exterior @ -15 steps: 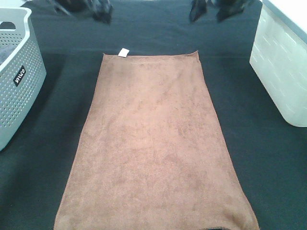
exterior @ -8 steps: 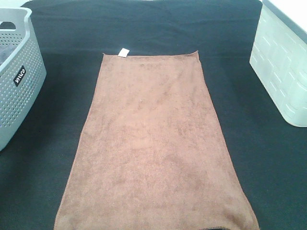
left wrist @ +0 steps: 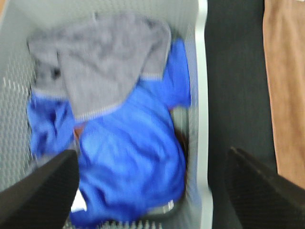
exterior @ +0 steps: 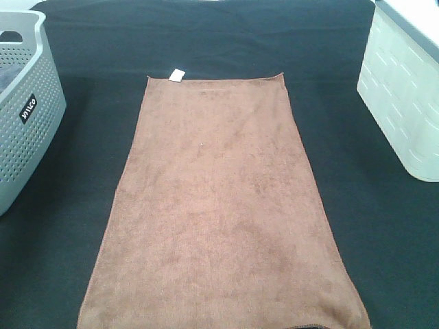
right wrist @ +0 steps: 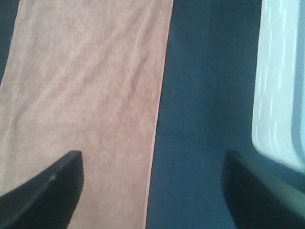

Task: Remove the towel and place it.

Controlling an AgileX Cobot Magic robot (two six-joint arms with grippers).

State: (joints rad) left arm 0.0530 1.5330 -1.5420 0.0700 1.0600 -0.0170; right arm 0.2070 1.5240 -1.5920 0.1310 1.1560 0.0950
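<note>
The brown towel (exterior: 219,205) lies flat and spread out on the black table cover, its small white tag (exterior: 177,75) at the far left corner. Neither gripper shows in the high view. In the left wrist view my left gripper (left wrist: 152,191) is open, its fingers wide apart above the grey basket (left wrist: 202,95); the towel's edge (left wrist: 286,86) shows at the side. In the right wrist view my right gripper (right wrist: 152,191) is open above the towel's long edge (right wrist: 90,95) and the black cover.
A grey perforated basket (exterior: 27,116) stands at the left with a grey cloth (left wrist: 100,62) and blue cloth (left wrist: 128,157) inside. A white bin (exterior: 405,96) stands at the right, also in the right wrist view (right wrist: 281,86).
Both arms, seen a second ago at the far edge of the high view, have moved out of that view. The towel has not moved.
</note>
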